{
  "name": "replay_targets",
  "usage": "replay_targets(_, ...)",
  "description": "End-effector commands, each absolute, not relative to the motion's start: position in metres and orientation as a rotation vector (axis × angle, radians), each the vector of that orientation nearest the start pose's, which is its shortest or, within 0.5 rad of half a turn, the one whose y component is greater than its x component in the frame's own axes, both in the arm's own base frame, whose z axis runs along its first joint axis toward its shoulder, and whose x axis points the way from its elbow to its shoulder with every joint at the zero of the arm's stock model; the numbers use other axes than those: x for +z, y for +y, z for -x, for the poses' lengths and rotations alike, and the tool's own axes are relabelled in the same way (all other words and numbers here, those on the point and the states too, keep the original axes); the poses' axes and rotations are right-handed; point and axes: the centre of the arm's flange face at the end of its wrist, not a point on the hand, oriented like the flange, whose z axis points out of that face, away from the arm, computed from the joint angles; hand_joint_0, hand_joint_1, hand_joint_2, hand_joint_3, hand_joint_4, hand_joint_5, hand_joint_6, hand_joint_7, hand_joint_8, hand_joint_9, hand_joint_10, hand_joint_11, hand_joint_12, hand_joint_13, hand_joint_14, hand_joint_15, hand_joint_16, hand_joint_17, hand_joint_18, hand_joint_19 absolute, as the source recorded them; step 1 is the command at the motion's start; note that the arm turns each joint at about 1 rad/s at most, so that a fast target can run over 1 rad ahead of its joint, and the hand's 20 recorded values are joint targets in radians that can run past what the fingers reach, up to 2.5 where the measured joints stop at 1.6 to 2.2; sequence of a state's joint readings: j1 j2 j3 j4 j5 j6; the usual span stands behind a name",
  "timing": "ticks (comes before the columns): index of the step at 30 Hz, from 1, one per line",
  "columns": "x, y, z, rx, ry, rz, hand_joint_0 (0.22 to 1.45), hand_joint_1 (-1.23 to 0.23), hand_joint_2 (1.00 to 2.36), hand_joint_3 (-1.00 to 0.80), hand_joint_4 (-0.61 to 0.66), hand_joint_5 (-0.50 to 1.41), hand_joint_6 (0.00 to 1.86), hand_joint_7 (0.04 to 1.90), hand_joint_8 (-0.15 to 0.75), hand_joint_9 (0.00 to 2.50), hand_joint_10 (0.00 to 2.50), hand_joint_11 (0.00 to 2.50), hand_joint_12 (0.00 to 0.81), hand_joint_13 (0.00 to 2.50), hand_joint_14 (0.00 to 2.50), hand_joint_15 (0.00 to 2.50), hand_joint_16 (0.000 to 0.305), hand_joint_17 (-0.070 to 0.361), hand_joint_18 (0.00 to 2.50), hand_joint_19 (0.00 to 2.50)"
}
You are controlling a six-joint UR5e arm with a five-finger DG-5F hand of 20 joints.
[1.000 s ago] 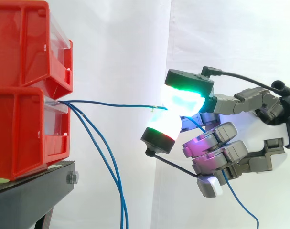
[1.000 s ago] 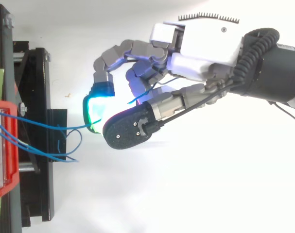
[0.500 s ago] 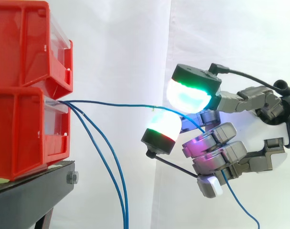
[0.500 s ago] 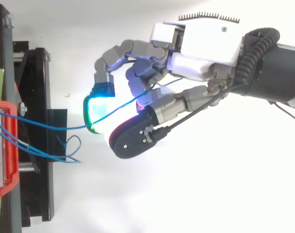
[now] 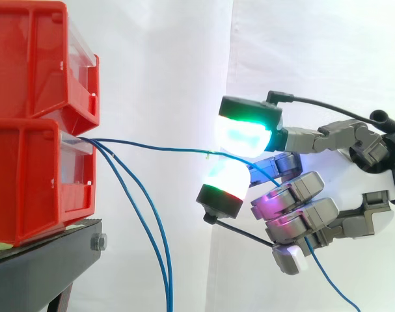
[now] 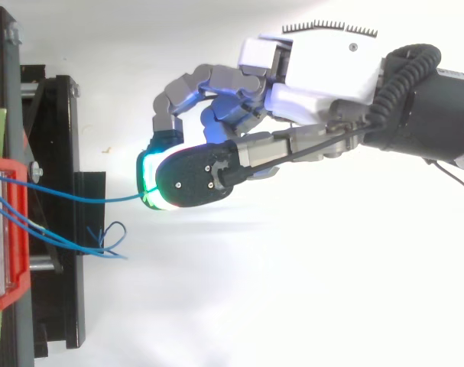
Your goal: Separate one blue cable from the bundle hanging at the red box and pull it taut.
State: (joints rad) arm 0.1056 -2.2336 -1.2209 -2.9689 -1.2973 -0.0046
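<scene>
Two stacked red boxes (image 5: 34, 175) stand on a black stand (image 5: 34, 266) at the left. Three thin blue cables leave the lower box's front. One blue cable (image 5: 151, 145) runs nearly level to the right, almost straight, into my hand (image 5: 295, 188). There the thumb's green-glowing pad above and a fingertip below close on it. Behind the pinch the cable passes the curled fingers and trails down to the lower right. The other two cables (image 5: 142, 221) hang slack below the box. In the top view the held cable (image 6: 86, 200) reaches from the box (image 6: 2, 229) to the hand (image 6: 316, 76).
The white curtain hangs behind everything. In the top view the slack cables end in a small loop (image 6: 109, 238) over the black stand (image 6: 60, 153). The arm comes in from the right.
Half a second ago the fingertip and thumb stood apart with the cable loose between them. Now they have closed on it again, at about the same place along the cable.
</scene>
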Motion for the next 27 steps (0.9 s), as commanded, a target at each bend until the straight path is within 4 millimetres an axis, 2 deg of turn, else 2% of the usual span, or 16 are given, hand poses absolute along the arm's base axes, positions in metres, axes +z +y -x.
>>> replay_targets(1, 0.2646, -0.0837, -0.7285, 0.994, 1.198, -1.361, 0.6, -0.6, 1.02, -0.24, 0.09, -0.19, 0.87, 1.1, 0.319, 0.69, 1.49, 1.4, 0.39, 0.82, 1.19, 1.45, 0.048, 0.109, 0.87, 1.01)
replay_targets(10, 0.2646, -0.0838, -0.7285, 0.992, 1.197, -1.361, 0.61, -0.7, 1.02, -0.16, 0.1, -0.2, 0.89, 1.11, 0.318, 0.69, 1.5, 1.42, 0.388, 0.83, 1.17, 1.47, 0.049, 0.11, 0.87, 1.0)
replay_targets(20, 0.2645, -0.0838, -0.7283, 0.991, 1.198, -1.362, 0.64, -0.72, 1.02, -0.21, 0.08, -0.21, 0.89, 1.06, 0.312, 0.69, 1.5, 1.41, 0.385, 0.85, 1.13, 1.49, 0.049, 0.11, 0.89, 1.0)
replay_targets(27, 0.2645, -0.0827, -0.7284, 0.992, 1.199, -1.361, 0.62, -0.71, 1.01, -0.37, 0.11, -0.2, 0.88, 1.02, 0.317, 0.7, 1.5, 1.42, 0.389, 0.85, 1.12, 1.49, 0.049, 0.109, 0.9, 1.0)
